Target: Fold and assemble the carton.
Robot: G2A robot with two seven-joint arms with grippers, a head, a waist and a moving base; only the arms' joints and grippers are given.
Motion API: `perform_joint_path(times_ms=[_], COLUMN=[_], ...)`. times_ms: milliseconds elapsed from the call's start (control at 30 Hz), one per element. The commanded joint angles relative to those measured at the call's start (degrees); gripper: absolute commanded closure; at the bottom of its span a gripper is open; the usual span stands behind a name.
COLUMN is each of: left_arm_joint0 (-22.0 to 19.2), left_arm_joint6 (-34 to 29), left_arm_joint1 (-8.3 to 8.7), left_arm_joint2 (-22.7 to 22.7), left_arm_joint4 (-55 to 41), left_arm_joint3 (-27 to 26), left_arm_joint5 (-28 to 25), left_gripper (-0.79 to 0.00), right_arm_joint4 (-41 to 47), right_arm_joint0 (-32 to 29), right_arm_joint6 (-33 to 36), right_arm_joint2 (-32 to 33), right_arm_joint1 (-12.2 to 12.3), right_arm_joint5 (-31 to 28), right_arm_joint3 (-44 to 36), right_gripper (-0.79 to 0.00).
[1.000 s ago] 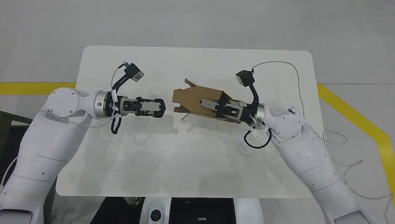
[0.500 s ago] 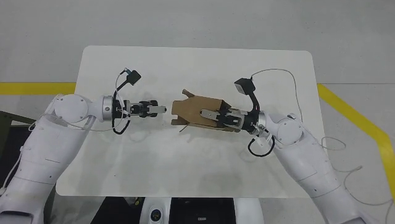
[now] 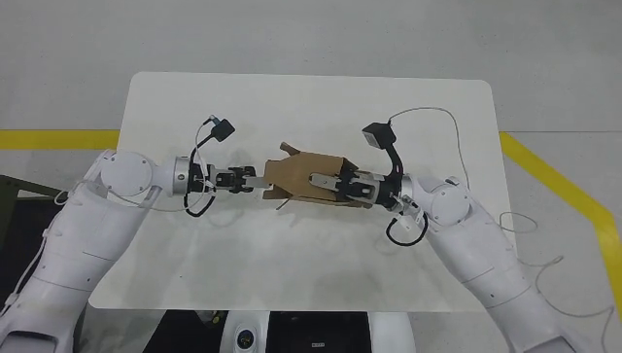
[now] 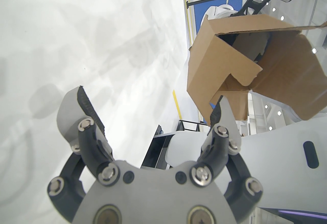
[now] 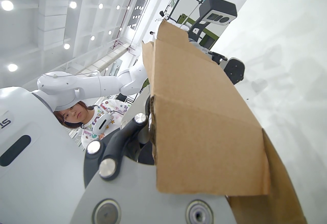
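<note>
One carton (image 3: 309, 180), one table (image 3: 311, 100), and the rest in twos.
There is a single brown carton and a single white table. The grippers number two: the left gripper (image 3: 259, 182), which shows two fingers (image 4: 74, 107) in its own wrist view, and the right gripper (image 3: 328, 184). There are two small stalk-mounted cameras (image 3: 222, 128) (image 3: 375, 137), one per arm. Two yellow stripes (image 3: 58, 139) (image 3: 533, 163) mark the floor, one at each side of the table.

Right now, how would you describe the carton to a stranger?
On the white table, look near the middle, where the left pincer and right pincer face each other. The carton is between them, gripped by the right one. It alone is brown cardboard, flaps open.
</note>
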Motion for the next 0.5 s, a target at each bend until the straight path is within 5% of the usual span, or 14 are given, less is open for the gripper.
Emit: perform_joint_path(times_ms=[0,467], left_arm_joint0=[-0.2,-1.8], left_arm_joint6=[-0.1,-0.8], left_arm_joint1=[-0.08,-0.72], left_arm_joint2=[0.1,1.2], left_arm_joint4=[-0.4,-2.1], left_arm_joint3=[-0.1,-0.1], left_arm_joint5=[0.1,0.2], left_gripper=[-0.785,-0.785], right_arm_joint4=[0.2,2.1], right_arm_joint0=[0.1,2.0], right_arm_joint6=[0.1,1.3], right_arm_joint2=[-0.2,-2.8], right_arm_joint1=[-0.1,-1.1], right_arm_joint5=[0.0,-0.8], right_arm_joint3=[0.1,0.6], right_gripper=[0.0,0.0])
